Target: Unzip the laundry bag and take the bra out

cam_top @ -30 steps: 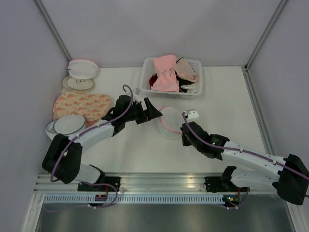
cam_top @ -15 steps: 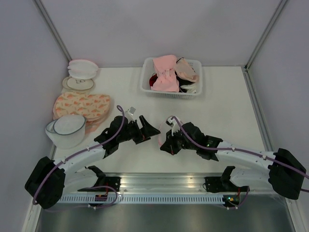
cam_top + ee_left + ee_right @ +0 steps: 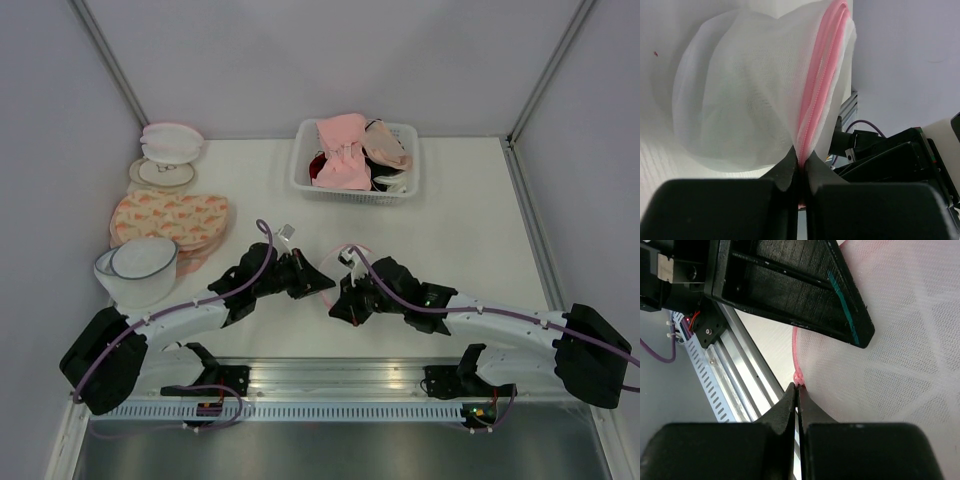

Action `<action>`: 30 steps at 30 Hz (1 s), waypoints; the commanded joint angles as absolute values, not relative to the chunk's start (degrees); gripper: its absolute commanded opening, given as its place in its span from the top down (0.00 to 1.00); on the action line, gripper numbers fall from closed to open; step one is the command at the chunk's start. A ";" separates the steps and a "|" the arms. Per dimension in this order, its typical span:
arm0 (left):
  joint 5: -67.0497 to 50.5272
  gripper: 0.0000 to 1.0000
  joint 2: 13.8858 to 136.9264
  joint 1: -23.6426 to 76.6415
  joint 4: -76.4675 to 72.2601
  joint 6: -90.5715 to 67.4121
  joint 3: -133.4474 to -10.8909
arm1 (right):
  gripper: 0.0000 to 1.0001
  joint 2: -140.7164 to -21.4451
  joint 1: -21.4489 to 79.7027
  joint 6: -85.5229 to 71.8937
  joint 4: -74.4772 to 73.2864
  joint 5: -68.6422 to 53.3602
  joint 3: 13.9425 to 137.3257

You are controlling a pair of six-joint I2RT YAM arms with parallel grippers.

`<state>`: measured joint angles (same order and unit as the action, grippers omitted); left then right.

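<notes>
left gripper (image 3: 801, 167): pinched shut on the pink zipper trim (image 3: 821, 90) at the rim of the laundry bag (image 3: 735, 100).
right gripper (image 3: 797, 392): clamped tight on the pink zipper pull (image 3: 798, 376), just beside the left gripper's finger (image 3: 805, 295).
laundry bag: held between both grippers, near the front edge of the table (image 3: 470, 240); zipper closed as far as visible.
bra: not made out; probably inside the mesh.
risk, slip: thin pull could slide out of the right fingertips under tension.
risk, jam: loose mesh beside the teeth could catch in the slider if drawn off the rim's curve.
risk, anchor: narrow left pinch may let the rim drag along instead of unzipping.
</notes>
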<state>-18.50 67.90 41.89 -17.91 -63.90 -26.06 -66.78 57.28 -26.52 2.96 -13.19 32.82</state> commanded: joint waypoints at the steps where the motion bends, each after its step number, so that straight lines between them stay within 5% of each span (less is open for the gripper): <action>1: -18.37 0.97 67.68 42.19 -21.19 -64.34 -26.72 | 1.00 -66.71 57.57 -25.93 3.61 -11.08 35.07; 10: -17.66 0.98 66.80 39.47 -16.00 -59.94 -28.92 | 1.00 -69.52 60.99 -27.33 -12.18 -1.07 36.13; 19: -20.56 0.98 67.85 38.41 -14.76 -56.69 -29.27 | 0.99 -65.74 61.00 -35.06 -29.24 27.04 37.52; 30: -27.15 0.98 74.86 37.45 -10.99 -47.03 -36.46 | 0.99 -74.88 57.04 -39.90 -31.91 49.39 45.00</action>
